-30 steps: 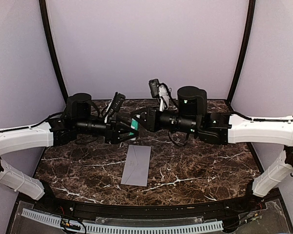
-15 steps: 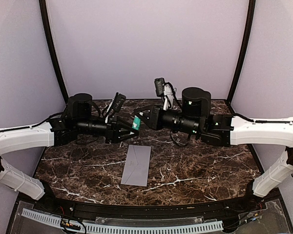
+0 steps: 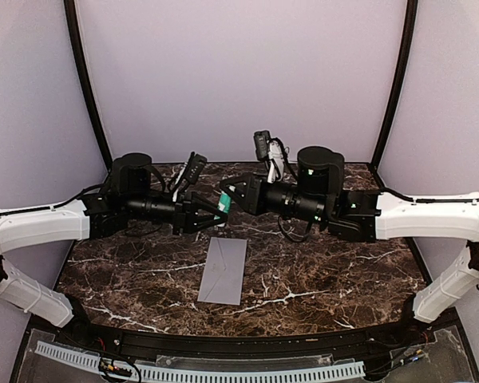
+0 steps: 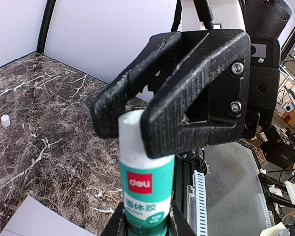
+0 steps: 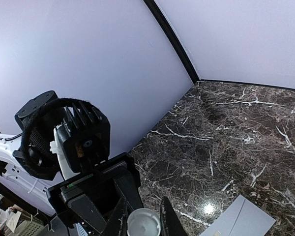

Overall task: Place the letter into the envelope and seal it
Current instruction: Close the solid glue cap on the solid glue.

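The grey envelope (image 3: 224, 270) lies flat on the marble table with its flap side up; corners of it show in the left wrist view (image 4: 24, 221) and the right wrist view (image 5: 238, 221). The letter is not in view. Above the envelope's far end my left gripper (image 3: 211, 214) is shut on the teal body of a glue stick (image 4: 146, 189). My right gripper (image 3: 226, 197) faces it and is shut on the stick's white end (image 5: 143, 225). In the left wrist view my left gripper (image 4: 146, 216) holds the stick from below, and the right gripper's black fingers (image 4: 187, 98) clamp its top.
A small white cap-like object (image 4: 5, 120) sits on the marble table (image 3: 343, 271) to the left. Purple walls close in the back and sides. A cable rail (image 3: 191, 371) runs along the near edge.
My right arm has drawn a little to the right, so more of the teal stick shows between the grippers. The left arm and the envelope have stayed put.
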`<state>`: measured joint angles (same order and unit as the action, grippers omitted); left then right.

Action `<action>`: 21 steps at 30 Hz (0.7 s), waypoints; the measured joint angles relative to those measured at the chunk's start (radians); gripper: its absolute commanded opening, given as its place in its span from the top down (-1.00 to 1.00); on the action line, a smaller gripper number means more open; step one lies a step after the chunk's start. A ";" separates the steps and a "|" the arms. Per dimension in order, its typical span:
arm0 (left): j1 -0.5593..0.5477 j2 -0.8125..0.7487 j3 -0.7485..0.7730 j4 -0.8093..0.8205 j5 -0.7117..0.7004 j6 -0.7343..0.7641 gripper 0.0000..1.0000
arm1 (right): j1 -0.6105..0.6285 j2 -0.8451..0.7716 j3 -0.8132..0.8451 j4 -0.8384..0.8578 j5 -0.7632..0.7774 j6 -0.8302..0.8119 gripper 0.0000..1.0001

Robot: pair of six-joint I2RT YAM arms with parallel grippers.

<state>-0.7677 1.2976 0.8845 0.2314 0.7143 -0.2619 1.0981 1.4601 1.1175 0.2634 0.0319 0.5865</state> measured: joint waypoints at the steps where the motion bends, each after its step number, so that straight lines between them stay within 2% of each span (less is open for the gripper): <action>1: 0.000 0.000 0.000 0.000 0.000 0.000 0.96 | -0.001 0.000 -0.002 0.003 0.001 0.000 0.66; 4: 0.000 0.002 0.000 0.000 0.002 0.000 1.00 | -0.002 -0.003 -0.008 0.007 0.002 0.000 0.25; 8: 0.000 0.002 0.000 0.000 0.003 0.000 1.00 | -0.002 -0.033 -0.028 0.006 0.007 -0.014 -0.15; 13: 0.000 0.001 0.001 -0.003 0.003 0.000 1.00 | -0.005 -0.099 -0.045 -0.014 0.040 -0.035 -0.31; 17: 0.011 -0.002 0.023 -0.035 0.001 0.009 1.00 | -0.010 -0.152 -0.040 -0.094 0.100 -0.066 -0.40; 21: 0.117 -0.024 0.030 -0.071 0.057 0.002 1.00 | -0.050 -0.164 -0.002 -0.233 0.163 -0.084 -0.43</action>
<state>-0.6506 1.2732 0.9146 0.1600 0.7715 -0.2600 1.0485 1.2961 1.1160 0.0299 0.1947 0.5030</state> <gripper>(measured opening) 0.223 0.710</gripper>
